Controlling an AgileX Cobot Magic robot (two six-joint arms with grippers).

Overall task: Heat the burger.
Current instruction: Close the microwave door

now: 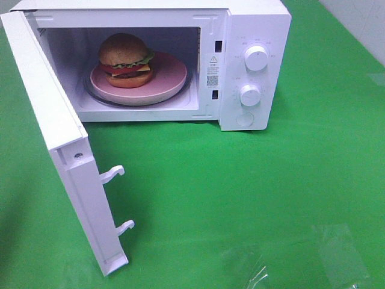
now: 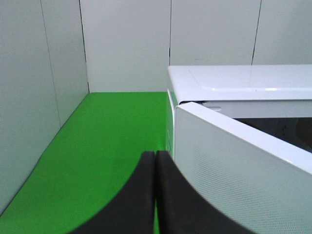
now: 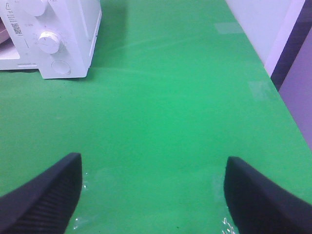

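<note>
The left gripper has its black fingers pressed together on nothing, just beside the outer face of the swung-open door of the boxy white microwave. The right gripper stands wide over the green table cover, with the microwave's knobbed control panel well ahead of its fingers. The glossy golden-bunned burger sits on a round pink plate inside the oven cavity.

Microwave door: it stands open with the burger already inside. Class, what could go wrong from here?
1. The shut left gripper is beside the smooth outer face of the door; a push there may slip, or shove the whole microwave.
2. If the latch hooks miss their slots, the door likely won't latch.
3. The burger sits off-centre on the pink plate; a slammed door might jolt it.
</note>
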